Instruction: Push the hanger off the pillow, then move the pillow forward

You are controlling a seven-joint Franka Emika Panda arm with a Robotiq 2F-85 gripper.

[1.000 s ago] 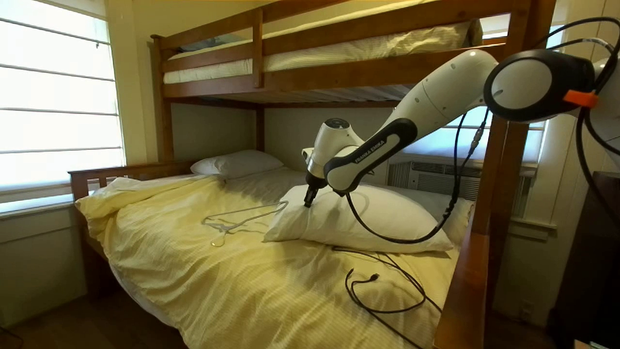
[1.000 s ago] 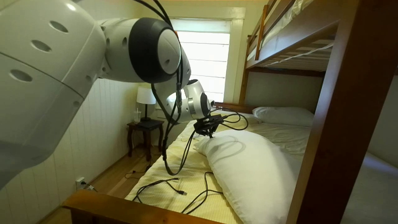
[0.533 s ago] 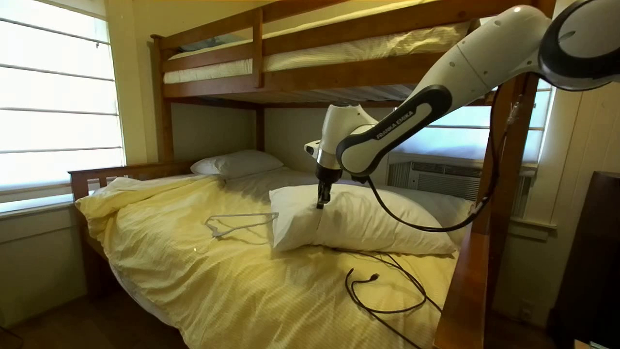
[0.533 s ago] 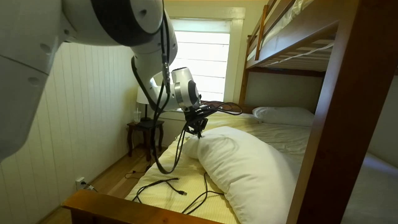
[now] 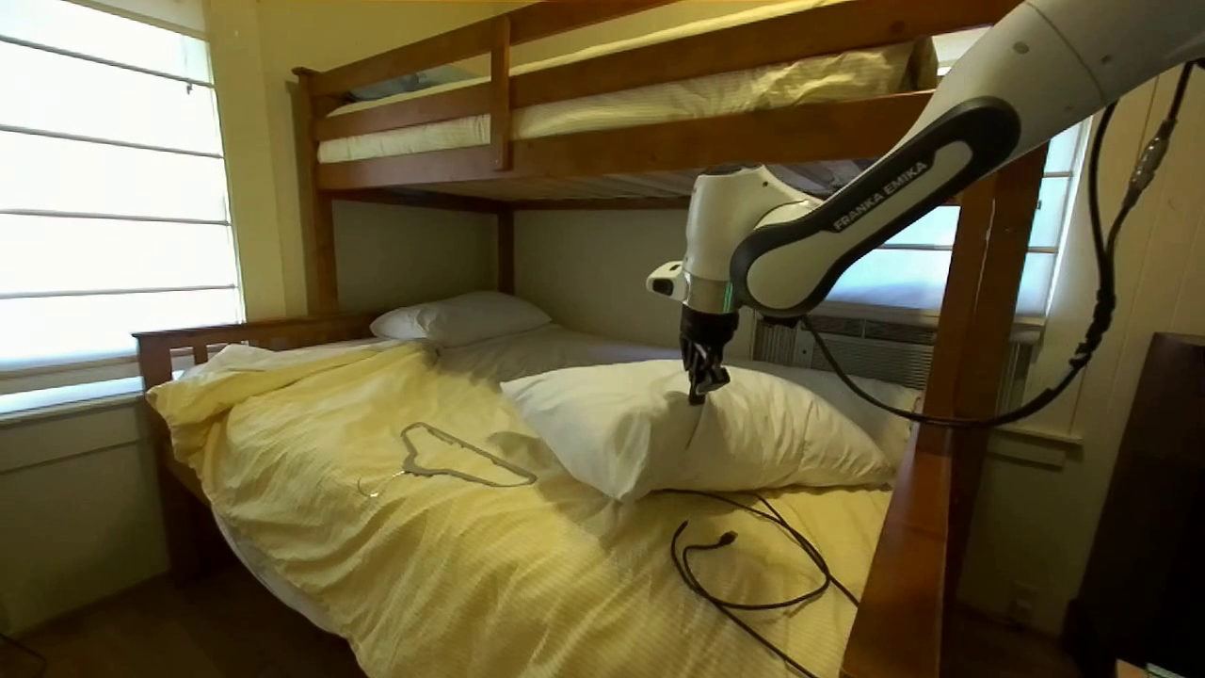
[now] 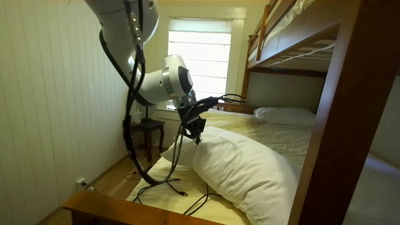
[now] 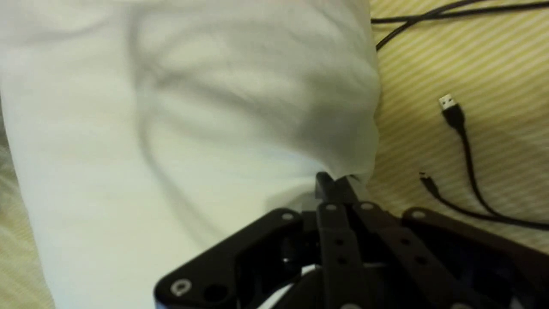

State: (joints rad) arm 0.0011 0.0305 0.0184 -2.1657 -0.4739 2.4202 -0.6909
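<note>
Wrist view, and the tool (image 7: 338, 183) has its fingers (image 7: 327, 189) together, clamped on a fold of the cream pillow (image 7: 163, 150), which spreads from them between eight and twelve o'clock, a crease running off toward ten! Past its edge, on the yellow bedding (image 7: 493, 64), a black cable (image 7: 514, 221) shows a USB plug (image 7: 453, 115) at two o'clock from the fingers, a smaller plug (image 7: 429, 183) at three. Over in an exterior view, there's the hanger (image 5: 477, 452), off the cream pillow, lying on the bedding at its nine o'clock, close by but with a gap, hook toward eight. A grey-white pillow (image 5: 487, 318) rests well apart at ten. The white arm (image 5: 885, 202) slants down from two o'clock, the tool pointing to six. In both exterior views, the fingers meet the cream pillow's upper side, its case wrinkled around them.
</note>
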